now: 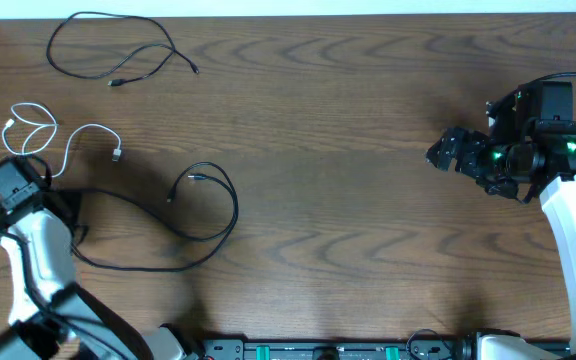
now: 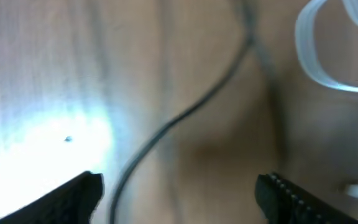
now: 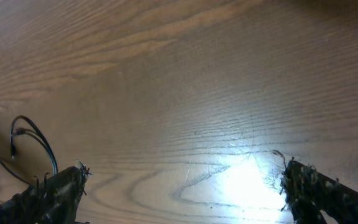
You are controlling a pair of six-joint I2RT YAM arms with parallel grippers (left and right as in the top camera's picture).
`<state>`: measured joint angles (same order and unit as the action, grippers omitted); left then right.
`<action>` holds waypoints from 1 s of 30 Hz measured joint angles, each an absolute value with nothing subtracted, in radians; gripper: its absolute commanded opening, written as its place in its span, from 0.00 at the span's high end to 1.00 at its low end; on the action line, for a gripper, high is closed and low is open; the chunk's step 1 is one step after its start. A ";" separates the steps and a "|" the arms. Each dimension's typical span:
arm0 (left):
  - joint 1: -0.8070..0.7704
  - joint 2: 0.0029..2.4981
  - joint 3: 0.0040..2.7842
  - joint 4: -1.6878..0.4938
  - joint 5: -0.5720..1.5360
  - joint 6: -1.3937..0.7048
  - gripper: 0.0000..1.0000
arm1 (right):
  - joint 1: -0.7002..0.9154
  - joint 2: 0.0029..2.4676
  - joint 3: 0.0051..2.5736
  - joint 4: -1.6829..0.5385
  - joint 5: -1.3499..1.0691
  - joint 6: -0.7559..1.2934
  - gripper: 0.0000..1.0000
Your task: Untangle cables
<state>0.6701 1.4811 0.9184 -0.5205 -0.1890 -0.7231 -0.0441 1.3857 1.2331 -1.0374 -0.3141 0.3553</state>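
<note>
Though near table (image 1: 368, 150) edge, white cable (image 1: 92, 127) beside left gripper (image 2: 179, 190).

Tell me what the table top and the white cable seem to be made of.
Table top: wood or wood-look laminate, slightly glossy; grain lines and a bright glare show. White cable: probably plastic-sheathed, smooth; it lies in soft loops.

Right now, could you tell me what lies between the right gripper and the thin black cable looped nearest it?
Only bare brown wooden table, as the overhead view shows: nothing sits between the right gripper and that thin black cable.
</note>
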 measured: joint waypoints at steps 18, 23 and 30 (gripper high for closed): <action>0.691 1.607 0.918 -0.486 -0.073 -0.683 0.00 | -0.044 1.386 1.233 -1.022 -0.314 0.355 0.01; 0.691 1.607 0.908 -0.490 -0.097 -0.680 0.01 | -0.044 1.386 1.233 -1.031 -0.314 0.355 0.01; 0.691 1.607 0.903 -0.514 -0.127 -0.680 0.12 | -0.044 1.386 1.233 -1.032 -0.314 0.355 0.01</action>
<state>0.6910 1.6066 0.9028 -0.5140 -0.1272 -0.6800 -0.0441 1.3857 1.2327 -1.0317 -0.3141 0.3553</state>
